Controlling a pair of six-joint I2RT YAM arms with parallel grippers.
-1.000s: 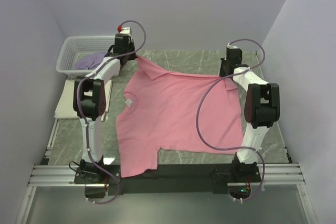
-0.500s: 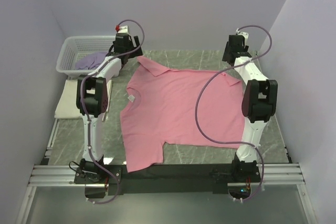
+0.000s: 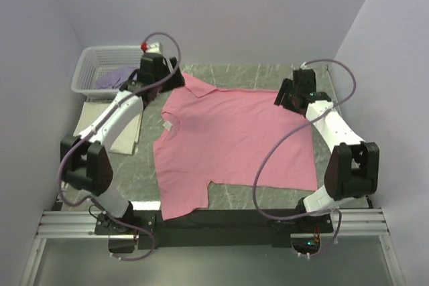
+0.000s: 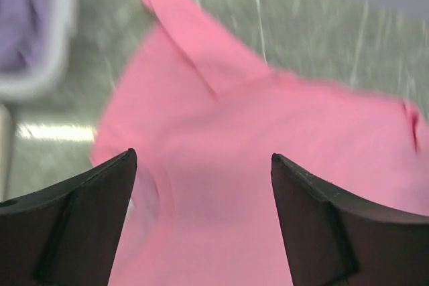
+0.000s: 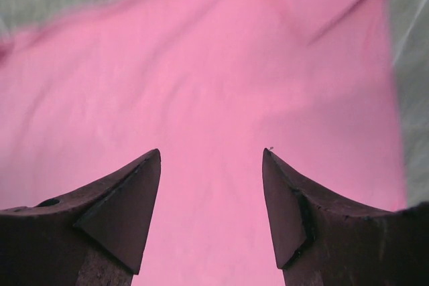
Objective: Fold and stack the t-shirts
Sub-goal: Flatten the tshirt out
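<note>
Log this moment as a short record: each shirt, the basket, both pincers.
pink t-shirt: spread open on the table, not yet folded
lavender t-shirt: bunched inside the basket
cream t-shirt: folded, left of the pink one, nearer than the basket
left pincer: open, empty, over the pink shirt's far left part
right pincer: open, empty, over the pink shirt's far right part
</note>
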